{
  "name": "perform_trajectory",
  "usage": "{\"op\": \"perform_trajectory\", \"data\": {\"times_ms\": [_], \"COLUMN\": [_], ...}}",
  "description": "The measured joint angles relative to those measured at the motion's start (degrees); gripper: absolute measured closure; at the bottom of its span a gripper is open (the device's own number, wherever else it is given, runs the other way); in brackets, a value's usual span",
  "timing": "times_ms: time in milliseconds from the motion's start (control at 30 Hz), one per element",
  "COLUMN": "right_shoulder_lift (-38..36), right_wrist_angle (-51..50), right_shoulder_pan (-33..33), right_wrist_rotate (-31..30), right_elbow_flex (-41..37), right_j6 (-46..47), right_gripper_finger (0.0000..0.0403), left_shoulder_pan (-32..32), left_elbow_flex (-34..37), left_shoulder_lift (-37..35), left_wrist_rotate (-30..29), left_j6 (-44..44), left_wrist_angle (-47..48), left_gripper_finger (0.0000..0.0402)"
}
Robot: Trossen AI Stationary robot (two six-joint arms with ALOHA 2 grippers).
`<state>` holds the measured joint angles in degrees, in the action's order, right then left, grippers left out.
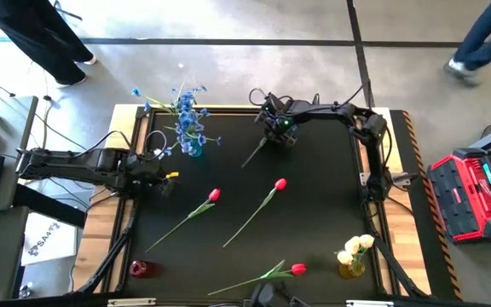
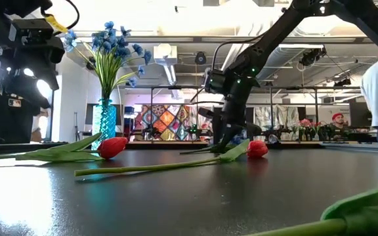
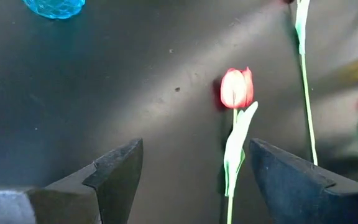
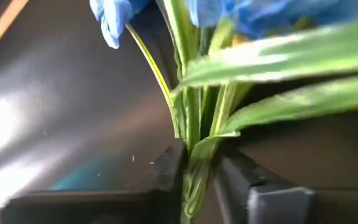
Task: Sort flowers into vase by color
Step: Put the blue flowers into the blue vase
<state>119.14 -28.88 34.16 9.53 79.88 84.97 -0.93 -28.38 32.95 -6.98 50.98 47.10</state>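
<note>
My right gripper (image 1: 278,128) stands at the far middle of the table, shut on a blue flower (image 4: 241,15) whose thin stem (image 1: 254,155) runs off toward the near left. A blue vase (image 1: 193,147) with several blue flowers stands left of it. Three red tulips (image 1: 214,196) (image 1: 280,183) (image 1: 297,269) lie flat on the dark table. My left gripper (image 1: 156,175) hovers open at the left edge, and the nearest red tulip (image 3: 236,87) lies ahead of its fingers, untouched. My right gripper pinches the blue flower's bundle of green stalks (image 4: 196,163) between its two fingers, a little below the blossoms and leaves. The fingers come steeply from above and lie across the stem. Whether the flower is clear of the table I cannot tell.
A small red vase (image 1: 137,269) stands at the near left. A yellow vase with pale yellow tulips (image 1: 354,256) stands at the near right. People walk on the floor beyond the table's far edge, and a red case (image 1: 471,192) sits to the right of the table.
</note>
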Motion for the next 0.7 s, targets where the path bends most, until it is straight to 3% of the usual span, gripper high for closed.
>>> {"op": "perform_trajectory", "data": {"times_ms": [167, 467, 700], "right_shoulder_lift": [-0.47, -5.69, -10.47], "right_wrist_angle": [1.24, 9.99, 24.6], "right_shoulder_pan": [-1.56, -3.12, -4.98], "right_wrist_rotate": [-2.59, -6.27, -9.97], "right_elbow_flex": [-0.02, -0.13, -0.11], "right_j6": [-4.59, -13.79, -31.55], "right_gripper_finger": [0.0395, 0.0398, 0.0401], "left_shoulder_pan": [0.0, 0.0, 0.0], "left_elbow_flex": [0.0, 0.0, 0.04], "left_shoulder_lift": [0.0, -0.02, -0.61], "left_wrist_rotate": [-0.28, -1.29, -8.1], "left_j6": [0.49, 0.4, 0.38], "left_wrist_angle": [-0.1, -0.42, -1.98], "left_gripper_finger": [0.0122, 0.0122, 0.0122]}}
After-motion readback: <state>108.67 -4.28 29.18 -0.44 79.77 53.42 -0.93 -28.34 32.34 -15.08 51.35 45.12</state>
